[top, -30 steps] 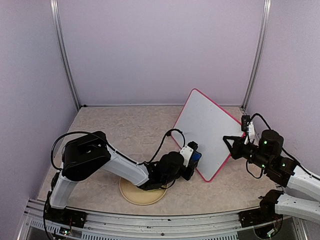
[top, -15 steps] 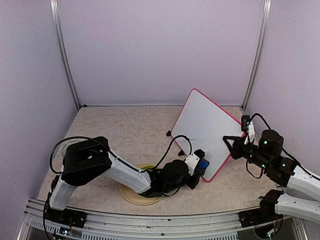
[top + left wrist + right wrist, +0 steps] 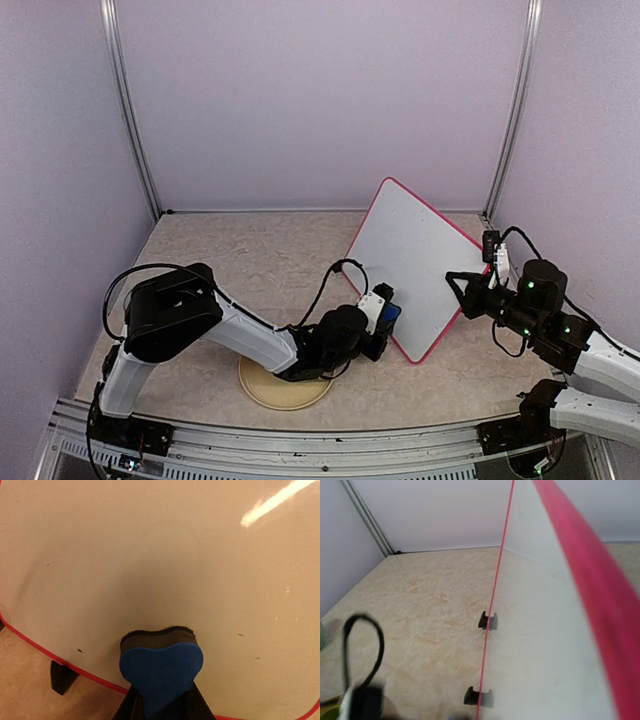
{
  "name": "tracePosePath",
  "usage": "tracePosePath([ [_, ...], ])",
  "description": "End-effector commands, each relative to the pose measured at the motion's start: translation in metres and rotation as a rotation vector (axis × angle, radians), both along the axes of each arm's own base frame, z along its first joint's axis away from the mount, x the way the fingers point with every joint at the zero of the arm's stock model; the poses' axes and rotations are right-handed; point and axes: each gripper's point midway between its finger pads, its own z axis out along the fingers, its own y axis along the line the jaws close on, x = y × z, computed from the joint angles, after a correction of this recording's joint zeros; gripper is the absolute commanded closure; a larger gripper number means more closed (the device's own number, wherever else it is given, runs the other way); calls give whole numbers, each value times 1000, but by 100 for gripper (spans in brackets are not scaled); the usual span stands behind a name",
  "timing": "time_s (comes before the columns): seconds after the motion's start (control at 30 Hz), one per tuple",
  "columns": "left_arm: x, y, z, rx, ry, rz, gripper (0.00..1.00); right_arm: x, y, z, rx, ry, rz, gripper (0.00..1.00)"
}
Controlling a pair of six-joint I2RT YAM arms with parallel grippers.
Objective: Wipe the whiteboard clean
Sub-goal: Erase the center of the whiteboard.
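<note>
Change: left gripper point(image 3: 385, 318) has slid back up and left along the board's lower edge since half a second ago.
Whiteboard point(image 3: 415, 260): stands tilted on the worktop point(image 3: 240, 260), right of centre; nearly clean, with faint specks near the lower rim.
Left jaws: clamped on the heart-shaped eraser point(image 3: 161, 672), its felt against the board.
Right gripper point(image 3: 462, 292): at the board's right edge; whether the jaws grip it, I cannot tell.
Doing it well: keep the felt flat and sweep over the specks with light pressure, so the board does not tip.
Arm pose: left arm stretches low over the plate point(image 3: 270, 390).
</note>
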Motion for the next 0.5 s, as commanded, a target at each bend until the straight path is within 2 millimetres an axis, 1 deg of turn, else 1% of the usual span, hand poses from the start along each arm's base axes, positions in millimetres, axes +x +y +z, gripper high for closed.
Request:
tracePosePath([
  [0.0, 64, 41, -11, 57, -1, 183, 100, -3, 9, 19, 64, -50, 49, 100],
  [0.07, 75, 45, -8, 65, -12, 199, 100, -2, 10, 19, 67, -46, 54, 100],
  [0.13, 78, 41, -3, 63, -20, 190, 100, -2, 11, 19, 68, -44, 55, 100],
  [0.2, 76, 33, 1, 55, -25, 160, 100, -1, 11, 19, 70, -45, 54, 100],
  [0.3, 61, 21, 3, 37, -28, 102, 100, -1, 10, 19, 68, -43, 51, 100],
  [0.47, 25, 4, 0, 34, -55, 9, 100, -2, 9, 19, 65, -44, 47, 100],
])
